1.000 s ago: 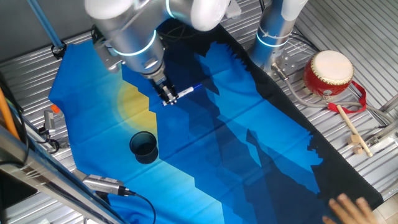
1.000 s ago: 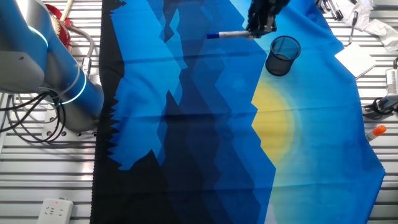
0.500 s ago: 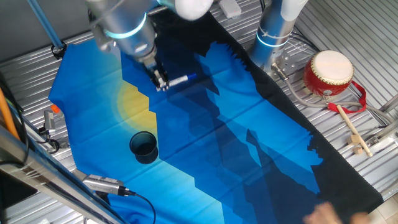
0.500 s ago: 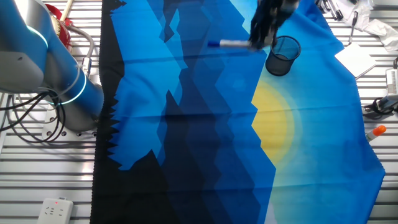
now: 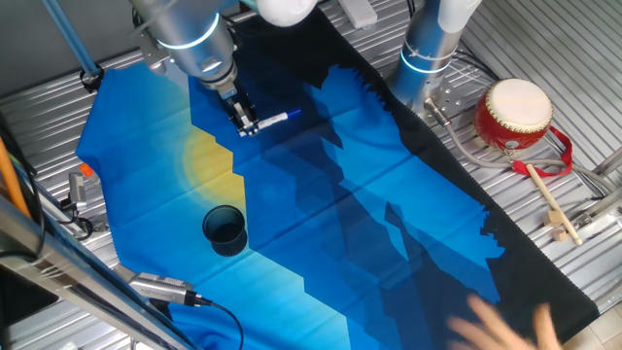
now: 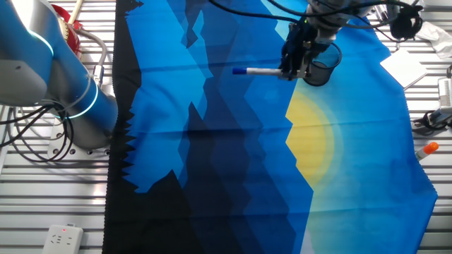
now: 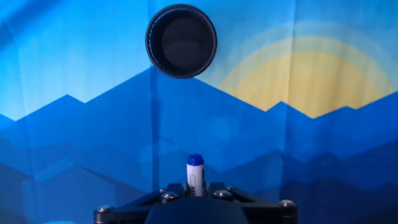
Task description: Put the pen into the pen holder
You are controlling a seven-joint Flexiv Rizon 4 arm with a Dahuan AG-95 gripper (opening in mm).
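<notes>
My gripper [image 5: 245, 122] is shut on the pen [image 5: 274, 120], a slim white marker with a blue tip, and holds it level above the blue cloth. In the other fixed view the gripper [image 6: 292, 68] holds the pen [image 6: 256, 71] with its blue tip pointing left, just left of the pen holder [image 6: 323, 63]. The pen holder [image 5: 224, 230], a dark round cup, stands upright on the cloth, partly hidden behind the gripper in this view. In the hand view the pen [image 7: 195, 174] sticks out between the jaws, and the pen holder [image 7: 181, 41] lies ahead, its mouth open and empty.
A red-and-cream drum [image 5: 513, 115] and a wooden drumstick [image 5: 550, 206] lie at the right, off the cloth. The arm's base [image 5: 430, 49] stands at the back. An orange-capped marker [image 6: 426, 149] lies at the cloth's edge. A blurred hand [image 5: 505, 329] shows at the bottom right.
My gripper has carried the pen up and left in one fixed view, and lower beside the cup in the other. The hand at the bottom right has moved in.
</notes>
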